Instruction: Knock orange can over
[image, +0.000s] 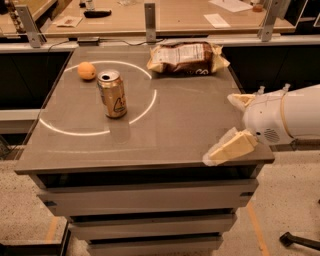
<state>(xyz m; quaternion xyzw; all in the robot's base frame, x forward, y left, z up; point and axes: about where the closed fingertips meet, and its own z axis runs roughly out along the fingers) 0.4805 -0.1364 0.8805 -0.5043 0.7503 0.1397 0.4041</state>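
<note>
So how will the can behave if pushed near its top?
The can stands upright, taller than wide, so a high push would probably tip it rather than slide it. Once down, its round body may roll on the flat table. The gripper, open at the table's right edge, is well apart from it.

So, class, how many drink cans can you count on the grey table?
1. The orange can stands upright on the table, left of centre, near the orange fruit. The gripper, open, hovers at the table's right edge, far from it. No other seems hidden.
</note>
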